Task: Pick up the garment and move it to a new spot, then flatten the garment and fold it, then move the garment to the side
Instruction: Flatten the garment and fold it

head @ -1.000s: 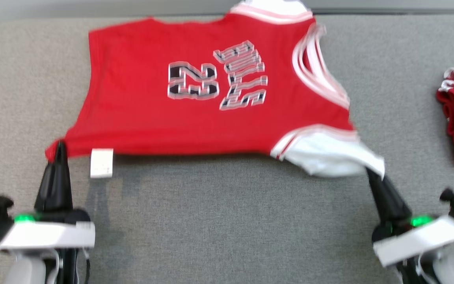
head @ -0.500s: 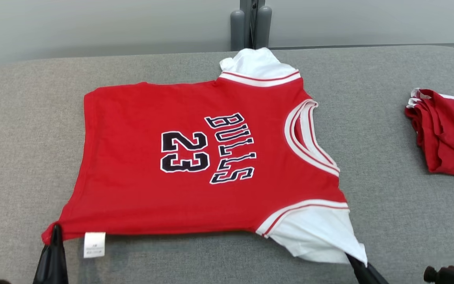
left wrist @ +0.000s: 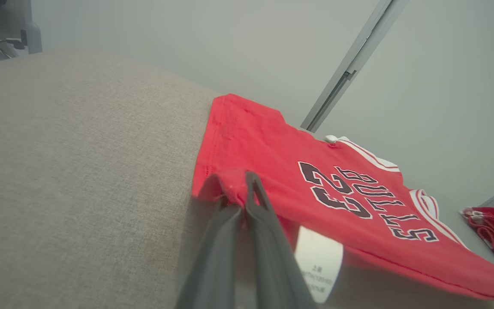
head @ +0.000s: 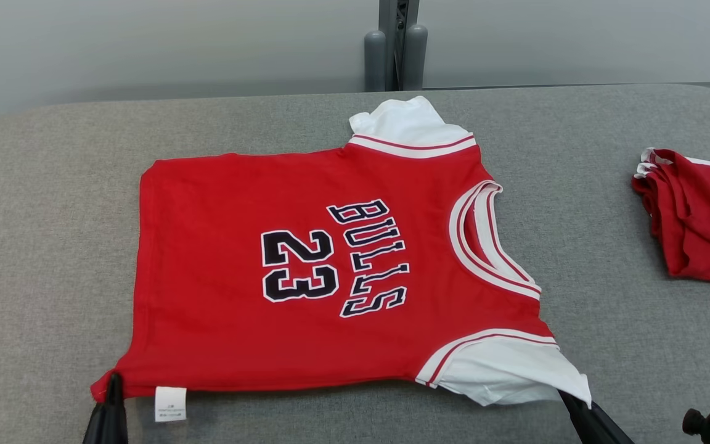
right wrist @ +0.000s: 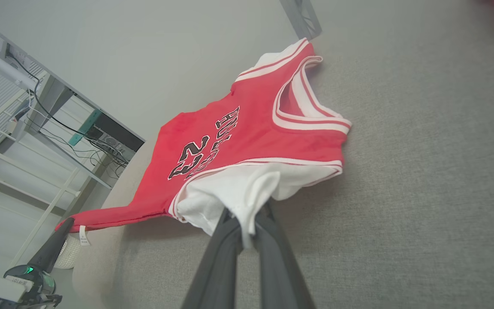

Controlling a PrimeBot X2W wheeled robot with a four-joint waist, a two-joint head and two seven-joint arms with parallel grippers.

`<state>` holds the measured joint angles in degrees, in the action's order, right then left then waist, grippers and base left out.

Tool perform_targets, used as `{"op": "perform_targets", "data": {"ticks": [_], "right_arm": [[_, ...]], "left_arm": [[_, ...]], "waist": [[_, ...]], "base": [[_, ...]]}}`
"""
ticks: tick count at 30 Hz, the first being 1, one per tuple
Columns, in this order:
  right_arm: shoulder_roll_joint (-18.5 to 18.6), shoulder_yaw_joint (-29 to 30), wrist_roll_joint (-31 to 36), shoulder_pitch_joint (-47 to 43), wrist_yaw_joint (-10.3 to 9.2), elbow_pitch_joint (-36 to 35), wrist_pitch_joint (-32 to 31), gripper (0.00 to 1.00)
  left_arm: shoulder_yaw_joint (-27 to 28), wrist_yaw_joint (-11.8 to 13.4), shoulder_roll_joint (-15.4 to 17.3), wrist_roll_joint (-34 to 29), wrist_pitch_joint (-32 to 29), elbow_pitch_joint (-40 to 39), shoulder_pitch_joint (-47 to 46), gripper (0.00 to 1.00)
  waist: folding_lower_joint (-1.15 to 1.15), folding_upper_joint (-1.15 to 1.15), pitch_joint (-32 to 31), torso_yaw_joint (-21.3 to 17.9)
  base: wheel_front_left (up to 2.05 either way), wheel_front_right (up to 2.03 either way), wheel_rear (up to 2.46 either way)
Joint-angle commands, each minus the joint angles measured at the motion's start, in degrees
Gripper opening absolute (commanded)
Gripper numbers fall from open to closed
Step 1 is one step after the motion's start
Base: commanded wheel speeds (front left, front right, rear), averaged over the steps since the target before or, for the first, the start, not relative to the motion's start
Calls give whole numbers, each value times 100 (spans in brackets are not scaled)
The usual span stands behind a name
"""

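- left gripper (left wrist: 235,189) pinches the jersey (head: 225,320) at its near hem corner; right gripper (right wrist: 247,223) pinches the near white sleeve (head: 509,370)
- jersey lies beyond both claws; long axis left-right

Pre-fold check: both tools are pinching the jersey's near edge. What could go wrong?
Left tool pinches only the hem-corner tip of the red basketball jersey; it could slip. Right tool holds just the loose white sleeve, so pulling may stretch that, not flatten the body.
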<state>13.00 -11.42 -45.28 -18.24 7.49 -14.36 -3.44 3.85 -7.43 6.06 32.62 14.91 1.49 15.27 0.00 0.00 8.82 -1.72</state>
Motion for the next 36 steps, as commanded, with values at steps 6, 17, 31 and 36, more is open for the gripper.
{"op": "perform_targets", "data": {"ticks": [6,17,31,36], "right_arm": [[-38,70,79,372,0,350,40,0],[-52,37,-71,1142,0,1183,-30,0],[-84,-562,-174,3201,0,2922,-209,0],[-165,-736,-276,3853,0,3684,-174,0]], "left_arm": [[-286,-4,72,360,29,279,-373,0],[-467,-4,30,607,28,813,-1011,0],[-672,19,123,246,28,2601,-2718,0],[-700,19,77,158,28,3116,-3137,0]], "waist": [[0,0,-62,58],[0,0,-134,160],[0,0,248,228],[0,0,324,275]], "base": [[0,0,0],[0,0,0],[0,0,0],[0,0,0]]}}
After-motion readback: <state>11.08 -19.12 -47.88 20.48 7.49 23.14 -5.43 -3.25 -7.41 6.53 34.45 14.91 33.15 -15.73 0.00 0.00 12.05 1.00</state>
